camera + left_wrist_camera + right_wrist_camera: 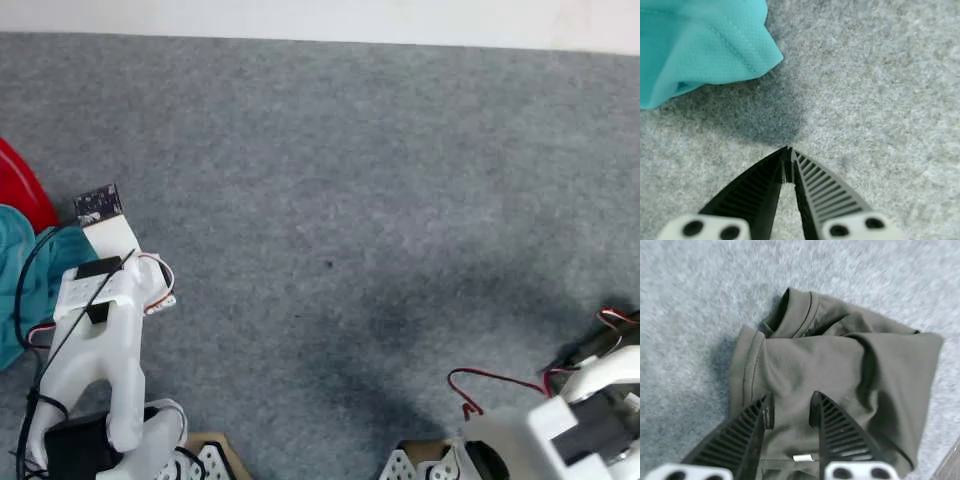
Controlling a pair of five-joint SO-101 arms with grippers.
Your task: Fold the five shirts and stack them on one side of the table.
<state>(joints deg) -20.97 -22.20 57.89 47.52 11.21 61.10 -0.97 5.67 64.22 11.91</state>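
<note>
**Left tool pressed together by the teal shirt; right tool spread over the dark shirt**

The grey felt worktop has both arms along the edge where their bases sit. The white left arm stands at the left corner of that edge. Its wrist is bent down over the felt just beside the teal shirt, which lies bunched at the left edge of the worktop. A red thing shows at that same edge, right next to the teal shirt on its far side; what it is cannot be told.

In the left wrist view the two ribbed fingers meet at their tips with nothing between them, over bare felt. A rounded corner of the teal shirt, with a stitched hem, lies near the tips but apart from them. It throws a shadow on the felt in between.

The right arm sits at the right corner, with a red cable looping from it over the felt. In the right wrist view its tool is spread, the two fingertips apart over the dark shirt, with cloth showing in the gap. Whether the tips touch the cloth cannot be told.

The dark shirt is an olive-grey knit, lying in a rumpled, partly folded heap on the felt. A stitched edge is on the side away from the tool, and a small white tag lies between the fingers.
</note>
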